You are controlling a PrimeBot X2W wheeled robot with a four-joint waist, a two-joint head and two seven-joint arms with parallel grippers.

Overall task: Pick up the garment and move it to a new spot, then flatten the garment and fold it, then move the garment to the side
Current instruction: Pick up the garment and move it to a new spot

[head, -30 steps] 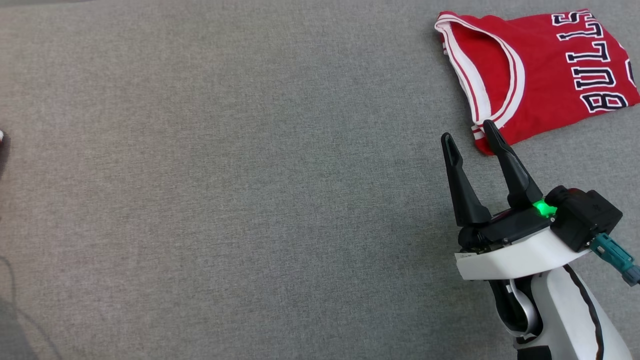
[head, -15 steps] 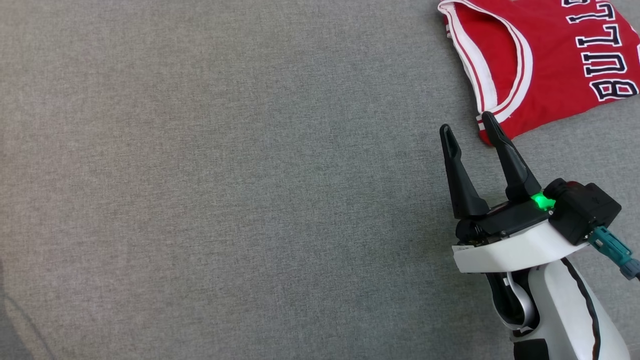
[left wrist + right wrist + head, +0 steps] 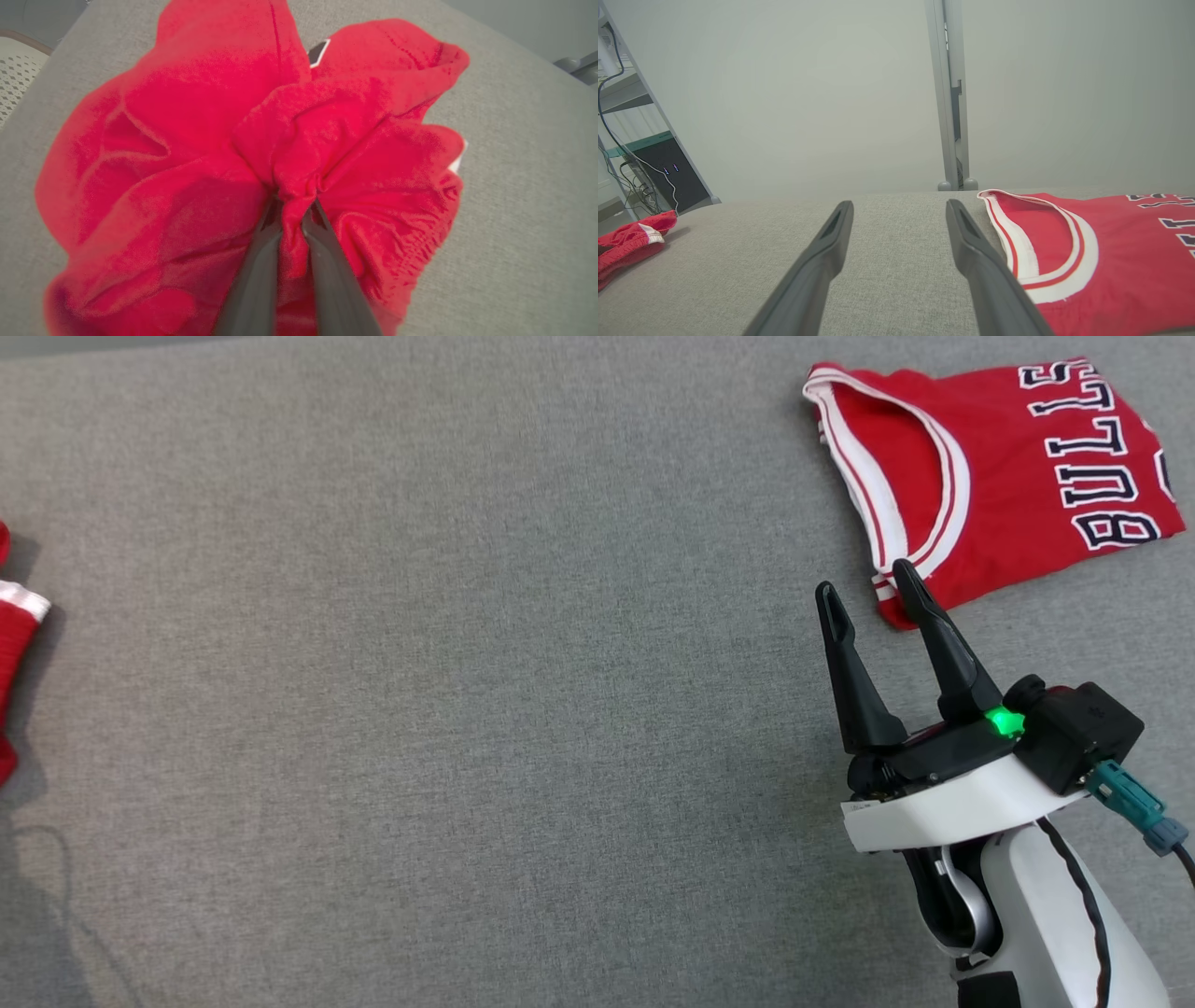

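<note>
Grey tabletop [image 3: 467, 663]. L hand [image 3: 294, 210] clamped on crumpled red garment [image 3: 187, 140], bunched at far-left edge. Next move prob. rightward to centre. R hand [image 3: 865, 577] open, beside folded jersey [image 3: 1008, 476] far right; L arm farther off.

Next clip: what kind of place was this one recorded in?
Probably a lab or test room rather than a home: a wide gray fabric-covered work surface, a bare pale wall with a metal post before it, and a cabled equipment rack holding a dark box with small lights.
</note>
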